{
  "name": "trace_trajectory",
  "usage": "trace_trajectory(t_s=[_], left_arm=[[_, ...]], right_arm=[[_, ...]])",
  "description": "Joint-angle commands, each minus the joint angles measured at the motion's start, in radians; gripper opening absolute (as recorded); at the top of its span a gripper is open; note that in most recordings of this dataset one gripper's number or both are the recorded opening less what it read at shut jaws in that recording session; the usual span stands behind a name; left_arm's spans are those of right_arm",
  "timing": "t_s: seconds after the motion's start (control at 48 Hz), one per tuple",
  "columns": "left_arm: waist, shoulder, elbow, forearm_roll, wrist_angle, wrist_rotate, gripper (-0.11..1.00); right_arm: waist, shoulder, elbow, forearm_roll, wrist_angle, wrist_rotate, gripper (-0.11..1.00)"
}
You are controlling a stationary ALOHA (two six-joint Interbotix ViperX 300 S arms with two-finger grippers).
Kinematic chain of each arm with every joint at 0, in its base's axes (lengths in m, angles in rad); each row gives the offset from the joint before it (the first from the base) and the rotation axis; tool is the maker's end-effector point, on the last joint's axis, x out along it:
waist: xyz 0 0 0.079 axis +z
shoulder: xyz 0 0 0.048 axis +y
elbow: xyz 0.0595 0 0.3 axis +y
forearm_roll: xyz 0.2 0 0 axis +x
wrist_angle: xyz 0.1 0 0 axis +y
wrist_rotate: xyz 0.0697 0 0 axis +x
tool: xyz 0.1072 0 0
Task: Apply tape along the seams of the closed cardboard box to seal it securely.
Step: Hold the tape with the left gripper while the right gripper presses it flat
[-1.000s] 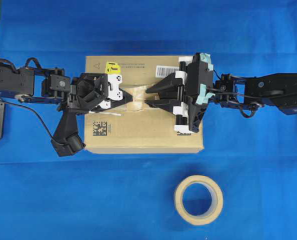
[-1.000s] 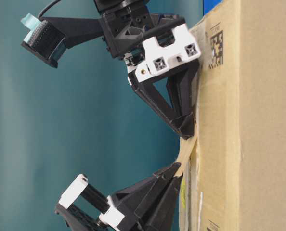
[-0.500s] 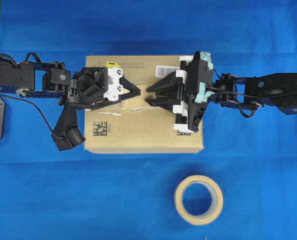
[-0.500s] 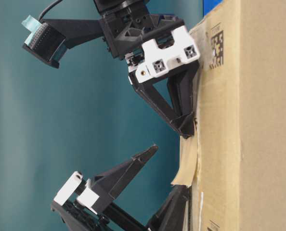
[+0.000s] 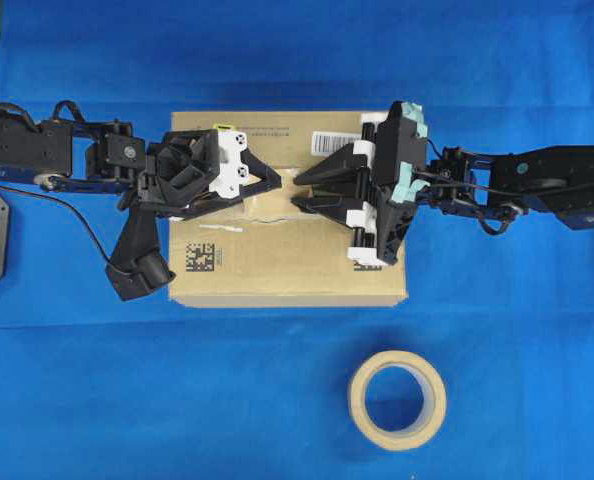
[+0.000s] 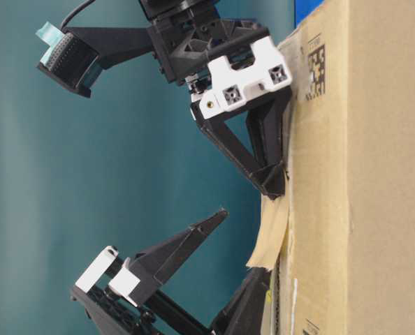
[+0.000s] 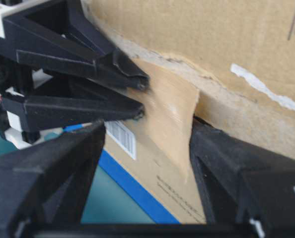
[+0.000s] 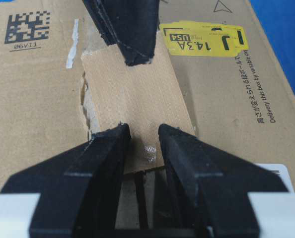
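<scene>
The cardboard box (image 5: 287,260) lies flat between both arms, with its yellow sticker (image 8: 202,42) toward the left arm. The tape (image 8: 132,84), a short tan piece, lies over the seams (image 5: 267,214) at the middle of the lid. Its one end curls off the box (image 6: 269,241). My right gripper (image 8: 143,136) is open, and its fingertips (image 6: 274,181) rest on the tape's other end. My left gripper (image 7: 147,148) is open. It straddles the tape's loose end (image 7: 170,116) and holds nothing.
A beige tape roll (image 5: 397,400) lies on the blue cloth in front of the box. The white barcode label (image 5: 334,140) is on the lid's far side and a black square code (image 5: 199,255) is near its front left corner.
My left gripper has gone from shut on the tape's end to open and has let it go. That end now hangs free, curled off the lid. The right gripper has stayed put.
</scene>
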Motion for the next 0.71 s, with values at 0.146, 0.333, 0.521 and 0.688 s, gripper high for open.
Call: trace_trajectory(t_s=[0.146,0.333,0.521,0.688], left_arm=[[0.009,-0.009,-0.023,-0.002,0.038,-0.005,0.63],[0.012,-0.012,-0.025,-0.003,0.072,-0.006,0.63],[0.014,-0.012,-0.029,-0.002,0.092,-0.006,0.63],[0.014,-0.015,-0.029,-0.002,0.095,-0.006,0.63]], right_arm=[[0.005,-0.008,-0.005,0.008,-0.002,-0.002,0.39],[0.005,-0.008,-0.003,0.011,0.0,-0.002,0.4],[0.006,-0.008,-0.003,0.012,0.002,-0.002,0.39],[0.009,-0.008,-0.002,0.014,0.002,-0.002,0.39]])
